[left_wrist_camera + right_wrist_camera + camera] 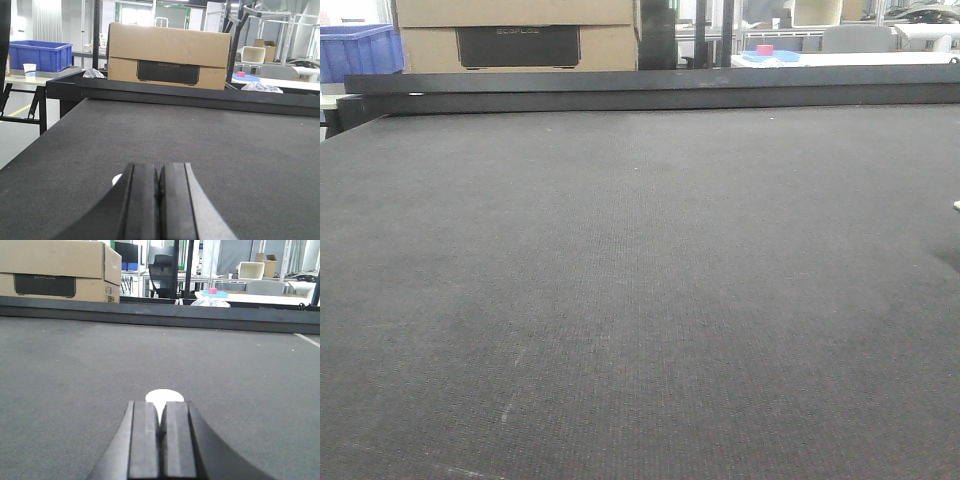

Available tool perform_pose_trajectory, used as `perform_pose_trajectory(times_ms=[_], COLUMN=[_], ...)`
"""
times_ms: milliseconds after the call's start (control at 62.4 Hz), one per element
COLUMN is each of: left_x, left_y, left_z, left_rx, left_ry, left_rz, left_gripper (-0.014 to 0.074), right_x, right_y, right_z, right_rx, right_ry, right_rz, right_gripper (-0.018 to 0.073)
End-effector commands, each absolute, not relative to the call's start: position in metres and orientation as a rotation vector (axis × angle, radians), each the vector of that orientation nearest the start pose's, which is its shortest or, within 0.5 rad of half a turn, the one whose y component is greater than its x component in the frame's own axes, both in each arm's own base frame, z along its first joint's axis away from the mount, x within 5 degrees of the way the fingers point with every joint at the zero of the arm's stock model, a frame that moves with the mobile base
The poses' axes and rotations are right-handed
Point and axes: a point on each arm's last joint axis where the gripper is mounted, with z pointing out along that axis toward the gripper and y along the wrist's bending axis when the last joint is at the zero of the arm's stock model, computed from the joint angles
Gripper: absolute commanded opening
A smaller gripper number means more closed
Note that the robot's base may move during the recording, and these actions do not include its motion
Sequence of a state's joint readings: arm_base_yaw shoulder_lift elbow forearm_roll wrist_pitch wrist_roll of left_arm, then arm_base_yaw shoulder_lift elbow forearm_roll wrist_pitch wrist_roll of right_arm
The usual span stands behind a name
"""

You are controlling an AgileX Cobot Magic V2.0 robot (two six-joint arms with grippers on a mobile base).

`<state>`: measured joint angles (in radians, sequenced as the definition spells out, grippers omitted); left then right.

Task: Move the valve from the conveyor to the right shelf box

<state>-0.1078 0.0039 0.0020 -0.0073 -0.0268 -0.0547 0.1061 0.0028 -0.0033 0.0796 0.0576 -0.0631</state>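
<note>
The conveyor (640, 280) is a wide dark grey woven belt that fills the front view, with a black raised rail (650, 92) along its far side. No valve shows in any view, and the right shelf box is out of view. My left gripper (159, 166) hovers low over the belt (200, 140), shut, with its pads pressed together and nothing between them. My right gripper (160, 405) is also shut and empty, low over the belt (75, 370). A small white round patch (164, 395) lies on the belt just past its tips. Neither gripper appears in the front view.
Behind the rail stands a large cardboard box (167, 55). A blue bin (40, 54) and a paper cup (29, 70) sit on a side table at the left. At the back right is a white table (840, 58) with a pink item (765, 49). A small pale thing (956, 205) shows at the belt's right edge.
</note>
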Motion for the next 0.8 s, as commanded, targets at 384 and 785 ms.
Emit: perform_pose_trajectory(times_ms=[384, 785], left_x=[0.0554, 0.0554], left_y=[-0.0058, -0.0058], left_z=[0.2170, 0.2170], left_rx=[0.029, 0.029], left_ry=[1.443, 1.443], left_rz=[-0.138, -0.138], left_gripper=[-0.0111, -0.0111], right_x=[0.0555, 0.0555], right_y=[0.0059, 0.0059], right_z=[0.2134, 0.2134], right_rx=[-0.075, -0.075], right_ry=[1.508, 1.508], right_rz=[0.087, 0.087], right_gripper=[-0.0167, -0.0167])
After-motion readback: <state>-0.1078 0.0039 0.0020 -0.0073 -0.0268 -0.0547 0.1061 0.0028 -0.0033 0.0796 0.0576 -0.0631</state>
